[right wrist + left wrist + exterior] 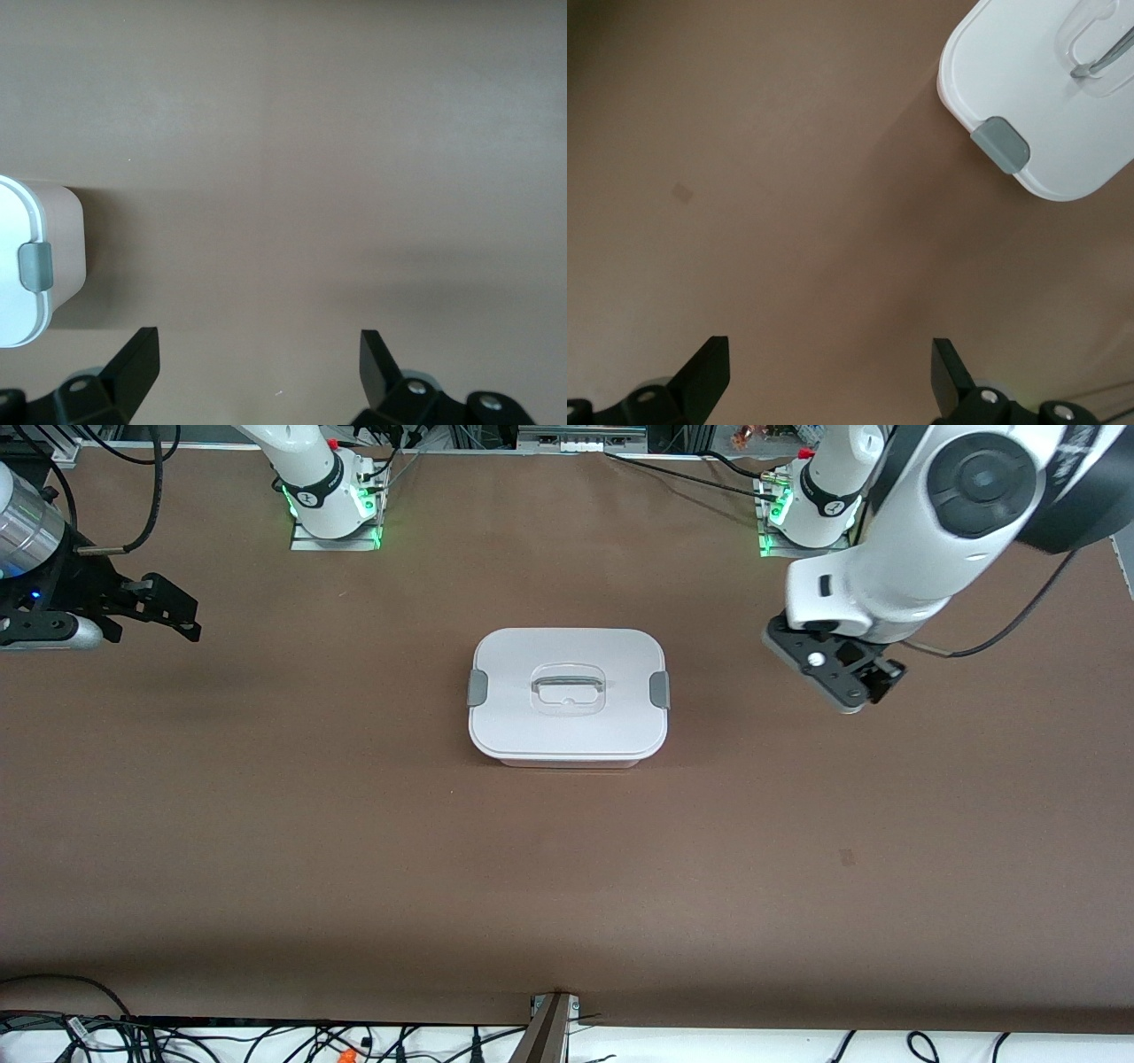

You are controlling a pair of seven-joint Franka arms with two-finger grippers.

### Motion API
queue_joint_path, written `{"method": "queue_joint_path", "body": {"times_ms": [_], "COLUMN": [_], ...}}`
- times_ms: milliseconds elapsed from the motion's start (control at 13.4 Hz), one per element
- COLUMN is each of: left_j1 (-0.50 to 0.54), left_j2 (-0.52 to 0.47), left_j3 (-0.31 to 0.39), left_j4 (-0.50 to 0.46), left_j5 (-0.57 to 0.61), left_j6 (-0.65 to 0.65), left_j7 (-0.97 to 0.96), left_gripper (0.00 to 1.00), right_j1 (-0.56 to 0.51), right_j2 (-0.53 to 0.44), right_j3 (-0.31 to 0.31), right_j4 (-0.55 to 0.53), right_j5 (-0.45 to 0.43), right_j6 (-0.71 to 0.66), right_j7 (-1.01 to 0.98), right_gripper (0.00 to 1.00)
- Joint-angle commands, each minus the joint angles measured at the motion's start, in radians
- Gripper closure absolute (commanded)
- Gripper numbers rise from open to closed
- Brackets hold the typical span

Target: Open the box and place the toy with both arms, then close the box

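Brown table (266, 824), closed box (567, 717)

White box (567, 726) lid (grey clips (477, 687)), brown table (266, 824).

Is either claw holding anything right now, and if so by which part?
Nothing is held. The left claw and the right claw both hang open over bare table, beside the closed box.
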Motion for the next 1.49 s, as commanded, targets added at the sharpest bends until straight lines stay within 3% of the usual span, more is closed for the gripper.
{"method": "queue_joint_path", "body": {"times_ms": [0, 223, 446, 595, 669, 892, 1115, 1264, 1413], "left_j1": [0.034, 0.025, -0.044, -0.044, -0.040, -0.029, -0.004, 0.063, 0.069], "left_j2": [0.005, -0.038, -0.168, -0.249, -0.263, -0.245, -0.238, -0.216, -0.208], "left_j3": [0.001, 0.157, 0.361, 0.374, 0.374, 0.363, 0.352, 0.280, 0.274], "left_j4": [0.067, 0.049, -0.159, -0.289, -0.311, -0.298, -0.285, -0.256, -0.252], "left_j5": [-0.014, -0.098, -0.207, -0.195, -0.163, -0.053, -0.065, -0.066, -0.080], "left_j6": [-0.076, -0.040, 0.115, 0.205, 0.223, 0.225, 0.225, 0.224, 0.225], "left_j7": [-0.019, -0.033, -0.071, -0.166, -0.242, -0.298, -0.350, -0.415, -0.403], "left_gripper": [0.00, 0.00, 0.00, 0.00, 0.00, 0.00, 0.00, 0.00, 0.00], "right_j1": [-0.012, -0.012, -0.012, -0.012, -0.011, -0.011, -0.012, -0.012, -0.012], "right_j2": [0.008, 0.008, 0.008, 0.008, 0.008, 0.008, 0.008, 0.008, 0.008], "right_j3": [0.008, 0.008, 0.008, 0.008, 0.008, 0.008, 0.008, 0.008, 0.008], "right_j4": [0.019, 0.019, 0.019, 0.019, 0.019, 0.019, 0.019, 0.019, 0.019], "right_j5": [-0.002, -0.001, -0.001, -0.001, -0.001, -0.001, -0.001, -0.001, -0.001], "right_j6": [-0.017, -0.017, -0.017, -0.017, -0.017, -0.017, -0.017, -0.017, -0.017], "right_j7": [0.010, 0.010, 0.010, 0.010, 0.010, 0.010, 0.010, 0.012, 0.010], "right_gripper": [0.00, 0.00, 0.00, 0.00, 0.00, 0.00, 0.00, 0.00, 0.00]}}
